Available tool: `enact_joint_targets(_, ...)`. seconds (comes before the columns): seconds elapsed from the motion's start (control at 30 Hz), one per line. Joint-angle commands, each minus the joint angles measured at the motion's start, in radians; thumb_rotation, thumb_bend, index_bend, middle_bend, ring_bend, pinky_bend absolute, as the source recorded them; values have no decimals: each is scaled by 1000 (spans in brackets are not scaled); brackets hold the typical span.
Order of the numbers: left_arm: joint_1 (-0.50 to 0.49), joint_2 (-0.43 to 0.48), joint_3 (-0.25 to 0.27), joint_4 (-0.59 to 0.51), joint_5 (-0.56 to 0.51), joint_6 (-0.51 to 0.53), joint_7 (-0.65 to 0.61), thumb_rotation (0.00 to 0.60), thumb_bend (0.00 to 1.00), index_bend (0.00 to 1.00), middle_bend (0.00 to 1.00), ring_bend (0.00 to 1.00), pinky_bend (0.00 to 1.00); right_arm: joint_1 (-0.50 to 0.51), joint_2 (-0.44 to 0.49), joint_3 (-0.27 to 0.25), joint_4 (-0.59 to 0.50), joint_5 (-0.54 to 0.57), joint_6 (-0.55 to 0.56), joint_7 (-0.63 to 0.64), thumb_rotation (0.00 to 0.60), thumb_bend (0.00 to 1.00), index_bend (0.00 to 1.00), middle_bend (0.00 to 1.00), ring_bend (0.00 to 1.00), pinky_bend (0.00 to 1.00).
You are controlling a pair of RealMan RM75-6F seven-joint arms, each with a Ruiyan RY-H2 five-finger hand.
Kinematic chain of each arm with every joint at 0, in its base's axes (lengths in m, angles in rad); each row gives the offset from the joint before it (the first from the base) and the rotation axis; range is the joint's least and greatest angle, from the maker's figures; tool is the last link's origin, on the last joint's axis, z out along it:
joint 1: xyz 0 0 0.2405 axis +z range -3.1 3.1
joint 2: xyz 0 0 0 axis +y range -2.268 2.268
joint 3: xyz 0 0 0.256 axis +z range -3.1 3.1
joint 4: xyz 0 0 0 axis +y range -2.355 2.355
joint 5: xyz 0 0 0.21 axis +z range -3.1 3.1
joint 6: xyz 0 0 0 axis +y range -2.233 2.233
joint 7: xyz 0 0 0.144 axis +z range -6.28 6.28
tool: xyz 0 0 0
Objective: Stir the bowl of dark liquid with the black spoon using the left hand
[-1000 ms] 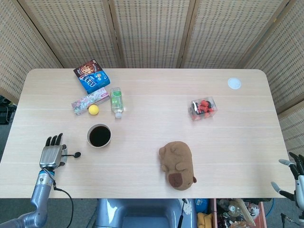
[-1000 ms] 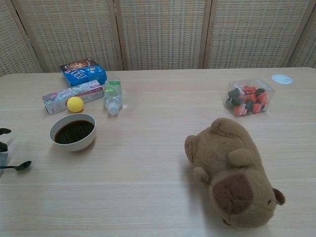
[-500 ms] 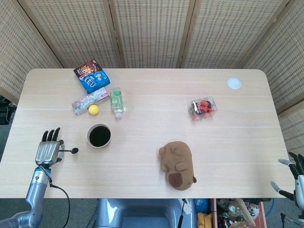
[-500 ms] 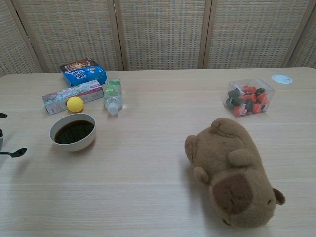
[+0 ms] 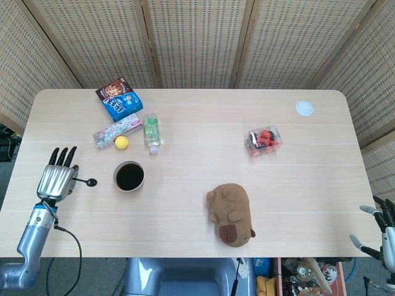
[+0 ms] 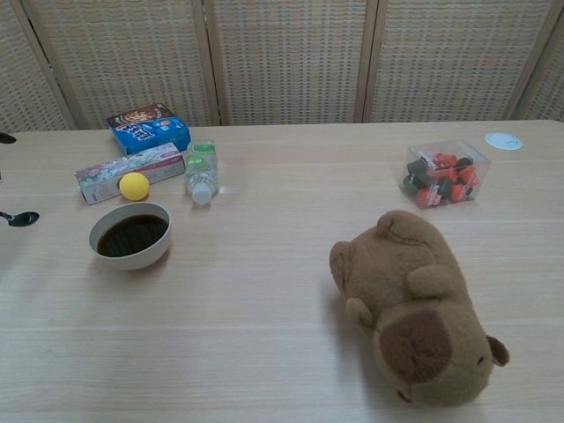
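One step looks done — your left hand (image 5: 56,179) holds the black spoon (image 5: 84,182), handle in the hand, fingers laid out flat and pointing toward the far edge, spoon head sticking out toward the bowl of dark liquid (image 5: 129,176). Exactly how the handle is pinched is hard to see. In the chest view only the spoon head shows, at the left edge, well left of the bowl and seemingly lifted off the counter (image 5: 197,129).

Still to do, by my read: carry the spoon head over the bowl, dip it, stir. No stirring yet — the spoon is apart from the bowl, just to its left, not over the rim.

Versus the frames a second and half a second back: your left hand has moved farther from the near edge and sits a bit more left of the bowl; the spoon head has risen in the chest view, from below bowl level to roughly level with the bowl's far rim. Bowl unmoved.

Your right hand (image 5: 384,225) is off the near-right corner of the counter, far from the bowl, fingers spread, holding nothing, barely shifted.

Around the bowl: yellow ball (image 5: 121,142), pink packet (image 5: 117,131) and small bottle (image 5: 152,131) just behind it, blue box (image 5: 119,98) farther behind; plush toy (image 5: 230,213) well to its right, all unchanged.
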Motion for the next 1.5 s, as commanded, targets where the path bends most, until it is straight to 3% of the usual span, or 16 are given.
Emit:
enact_joint_targets(0.03,-46,27,-5,-15,35,-19,55,600,438,613,31,0,0,-4,0,-1,2,0,6,3,600,300,328,206,92,212)
enact_joint_targets(0.63,-210,2,31,49,150,-120,279,600,438,620,32,0,0,-26,-3,-2,16,7,28,26,600,299,328,206,92,212)
enact_joint_targets(0.9,-280,-71,78,139,231,-168,384,600,438,620,31,0,0,-30,-7,-2,21,4,33,32,600,299,328,206,92,212)
enact_joint_targets(1.5,-357,-180,120,280,340,-185,507,600,439,620,20,0,0,-46,-16,-1,40,18,36,50,600,299,328,206,92,212)
